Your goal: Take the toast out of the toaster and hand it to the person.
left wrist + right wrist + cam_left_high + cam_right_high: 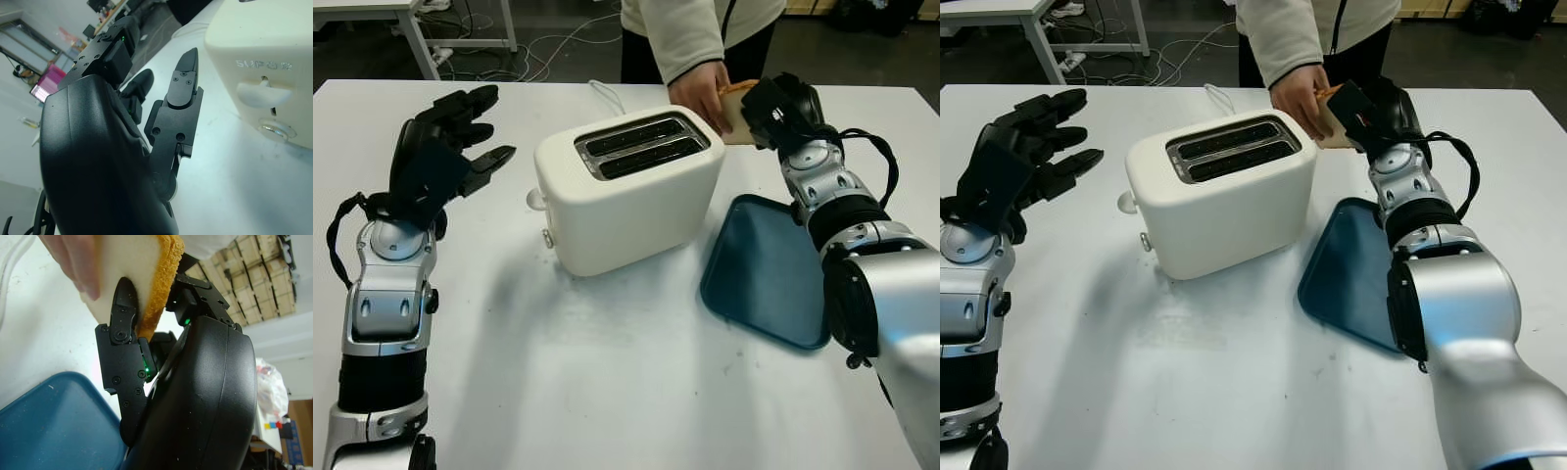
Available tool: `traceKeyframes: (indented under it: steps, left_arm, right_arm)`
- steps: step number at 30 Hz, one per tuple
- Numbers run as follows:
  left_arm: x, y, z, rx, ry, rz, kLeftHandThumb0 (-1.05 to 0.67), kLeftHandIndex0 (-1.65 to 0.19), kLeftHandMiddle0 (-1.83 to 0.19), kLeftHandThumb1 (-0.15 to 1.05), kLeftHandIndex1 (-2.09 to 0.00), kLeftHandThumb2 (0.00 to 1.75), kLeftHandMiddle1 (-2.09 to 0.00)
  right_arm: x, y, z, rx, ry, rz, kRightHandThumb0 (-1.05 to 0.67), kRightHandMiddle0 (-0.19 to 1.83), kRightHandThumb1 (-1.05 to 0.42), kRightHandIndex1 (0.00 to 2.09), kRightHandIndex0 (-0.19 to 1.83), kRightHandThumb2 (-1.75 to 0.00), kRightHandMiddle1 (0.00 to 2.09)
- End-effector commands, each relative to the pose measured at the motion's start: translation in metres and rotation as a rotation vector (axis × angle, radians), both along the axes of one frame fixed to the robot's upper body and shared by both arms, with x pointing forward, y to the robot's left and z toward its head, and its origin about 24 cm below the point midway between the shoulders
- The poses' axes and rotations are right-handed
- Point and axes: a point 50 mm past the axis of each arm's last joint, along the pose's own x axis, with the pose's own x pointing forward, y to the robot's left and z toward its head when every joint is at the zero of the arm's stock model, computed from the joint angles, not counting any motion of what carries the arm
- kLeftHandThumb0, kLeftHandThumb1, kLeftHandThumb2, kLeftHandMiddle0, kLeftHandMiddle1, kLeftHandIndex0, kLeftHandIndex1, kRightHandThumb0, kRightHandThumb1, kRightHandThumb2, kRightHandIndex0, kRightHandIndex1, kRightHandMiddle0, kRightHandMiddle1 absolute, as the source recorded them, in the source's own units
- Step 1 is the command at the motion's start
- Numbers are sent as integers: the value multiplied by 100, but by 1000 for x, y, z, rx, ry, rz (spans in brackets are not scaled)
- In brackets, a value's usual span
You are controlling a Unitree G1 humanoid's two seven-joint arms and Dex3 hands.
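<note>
The right hand (781, 110) is raised over the far right part of the white table (607, 392), just beyond the toaster's far right corner, and its black fingers (122, 308) are clamped on a slice of toast (142, 279). The right wrist view shows the grip closely — one finger pressed against the pale face of the slice, the browned crust edge running up beside it. A person's hand (702, 93) comes in from the table's far edge and has hold of the same slice on its other side, the fingers touching the bread, so both hold the toast at once. The person wears a light sleeve (680, 34) and stands just behind the far edge.

The white toaster (626, 191) sits near the middle of the table, its two slots (641, 147) open upward and dark inside. In the left wrist view its lever (264, 93) and a round knob (276, 129) show on the end that faces the left side of the table. A dark blue tray (764, 269) lies flat to the toaster's right, near the table's right edge, under the right forearm.

The left hand (450, 147) is open and holds nothing — it hovers above the left part of the table, near the toaster's lever end but apart from it.
</note>
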Motion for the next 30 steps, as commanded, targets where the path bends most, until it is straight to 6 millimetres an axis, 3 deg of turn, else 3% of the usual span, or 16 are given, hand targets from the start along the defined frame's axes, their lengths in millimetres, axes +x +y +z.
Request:
traceKeyframes:
  steps: [1, 11, 13, 14, 15, 16, 18, 23, 30]
  left_arm:
    - [-1, 2, -1, -4, -6, 4, -15, -54, -26, 92, 0, 13, -65]
    - [-1, 2, 0, -4, -4, 3, -16, -54, -26, 92, 0, 12, -65]
    - [0, 2, 0, -7, -4, 4, -16, -54, -26, 92, 0, 12, -65]
    - [0, 2, 0, -7, -5, 4, -16, -54, -26, 92, 0, 12, -65]
    - [0, 1, 0, -5, -5, 5, -16, -54, -26, 92, 0, 12, -66]
    - [0, 1, 0, -5, -4, 5, -16, -54, -26, 92, 0, 12, -66]
    - [0, 2, -1, -7, -2, 8, -15, -54, -26, 92, 0, 12, -66]
    - [0, 3, -3, -12, -4, 5, -15, -54, -26, 92, 0, 12, -66]
    - [-5, 3, -3, -30, -8, 11, -15, -53, -25, 92, 0, 13, -65]
  right_arm:
    - [1, 1, 2, -14, 9, 1, -25, 40, -92, 175, 56, -37, 174]
    - [3, 6, 4, 9, 54, 90, -31, 52, -92, 175, 72, -41, 173]
    - [3, 7, 7, -3, 44, 92, -36, 54, -92, 170, 69, -36, 156]
    - [3, 6, 8, -16, 35, 95, -42, 56, -92, 141, 67, -30, 125]
    - [3, 5, 9, -28, 31, 100, -49, 58, -92, 81, 66, -27, 67]
    - [3, 5, 10, -57, 38, 109, -52, 61, -92, 49, 69, -26, 38]
    - [3, 1, 12, -99, 56, 123, -59, 42, -92, 11, 49, -30, 8]
    - [1, -5, 13, 20, 40, 162, -61, 24, -92, 0, 27, -40, 0]
    - [-8, -2, 14, 84, -154, 273, -66, 22, -92, 1, 24, -48, 0]
